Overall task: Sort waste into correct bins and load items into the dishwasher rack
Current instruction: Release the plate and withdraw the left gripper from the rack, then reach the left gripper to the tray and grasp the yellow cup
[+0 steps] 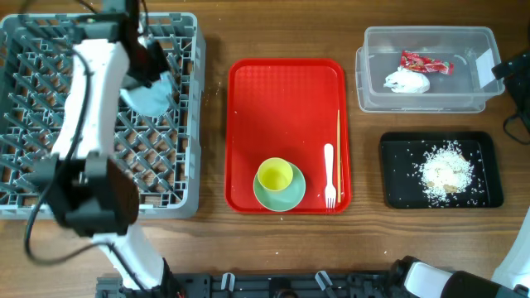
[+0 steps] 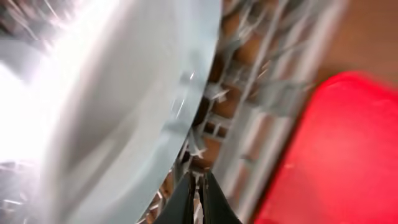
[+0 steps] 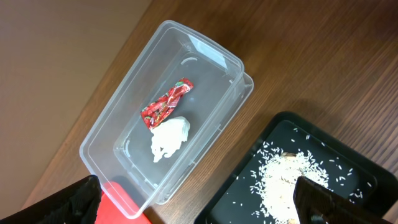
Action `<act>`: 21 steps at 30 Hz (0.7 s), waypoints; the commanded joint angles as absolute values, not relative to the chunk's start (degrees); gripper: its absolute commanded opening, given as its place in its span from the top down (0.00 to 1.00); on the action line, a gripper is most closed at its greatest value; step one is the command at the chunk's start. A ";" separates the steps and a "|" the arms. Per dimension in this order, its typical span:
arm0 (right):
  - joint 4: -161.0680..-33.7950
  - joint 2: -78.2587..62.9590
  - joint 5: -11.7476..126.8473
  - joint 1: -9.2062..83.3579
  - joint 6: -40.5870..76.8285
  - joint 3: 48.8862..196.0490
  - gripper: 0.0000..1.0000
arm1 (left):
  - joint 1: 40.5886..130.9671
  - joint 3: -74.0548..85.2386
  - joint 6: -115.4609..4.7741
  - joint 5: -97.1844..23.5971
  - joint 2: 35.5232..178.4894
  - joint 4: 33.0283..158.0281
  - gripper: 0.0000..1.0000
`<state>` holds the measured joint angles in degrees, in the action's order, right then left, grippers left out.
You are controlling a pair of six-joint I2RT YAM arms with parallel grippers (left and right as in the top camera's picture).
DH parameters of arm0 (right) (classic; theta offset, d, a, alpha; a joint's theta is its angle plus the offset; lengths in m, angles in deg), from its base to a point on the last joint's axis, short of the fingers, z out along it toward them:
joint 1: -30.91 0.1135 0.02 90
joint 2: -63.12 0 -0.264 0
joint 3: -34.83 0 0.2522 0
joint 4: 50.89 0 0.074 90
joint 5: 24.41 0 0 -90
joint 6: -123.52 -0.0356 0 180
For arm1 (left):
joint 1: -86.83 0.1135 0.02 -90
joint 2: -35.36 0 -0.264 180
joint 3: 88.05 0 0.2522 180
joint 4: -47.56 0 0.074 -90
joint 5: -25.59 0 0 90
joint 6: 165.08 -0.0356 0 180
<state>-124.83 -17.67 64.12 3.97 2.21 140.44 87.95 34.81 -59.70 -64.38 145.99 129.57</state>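
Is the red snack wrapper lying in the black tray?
No, the red wrapper lies beside the white tissue inside the clear tub.

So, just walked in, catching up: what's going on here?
At the grey plastic dishwasher rack, the left fingers are shut by the rim of a pale blue dish; blur hides whether they grip it. The open right fingers hover near the clear plastic tub holding a shiny red wrapper and crumpled white tissue. Whitish rice crumbs lie in the black rectangular tray. A yellow cup on a light green saucer, a white plastic fork and thin wooden chopsticks sit on the flat red tray.
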 commanded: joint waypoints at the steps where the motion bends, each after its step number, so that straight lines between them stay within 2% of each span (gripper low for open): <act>1: -124.74 -18.04 64.01 3.89 1.84 140.40 0.00 | 88.98 37.07 -59.33 -63.39 137.94 128.70 0.96; 6: -124.74 -18.04 64.01 3.89 1.84 140.40 0.00 | 94.97 37.07 -56.47 -63.59 133.46 128.02 0.96; 7: -124.74 -18.04 64.01 3.89 1.84 140.40 0.00 | 97.66 37.07 -54.63 -63.31 133.38 128.32 0.92; 11: -124.74 -18.04 64.01 3.89 1.84 140.40 0.00 | 102.60 37.04 -54.26 -52.31 133.73 133.66 0.51; 14: -124.74 -18.04 64.01 3.89 1.82 140.40 0.00 | 102.42 37.04 -61.54 -39.72 133.70 136.83 0.49; 16: -124.74 -18.04 64.01 3.89 1.84 140.40 0.00 | 100.50 37.04 -66.85 -32.40 133.70 140.30 0.51; 19: -124.74 -18.04 64.01 3.89 1.82 140.40 0.00 | 94.58 37.04 -69.39 -31.79 133.70 145.15 0.52; 21: -124.74 -18.04 64.01 3.89 1.84 140.40 0.00 | 89.94 37.04 -70.61 -33.58 133.70 146.88 0.44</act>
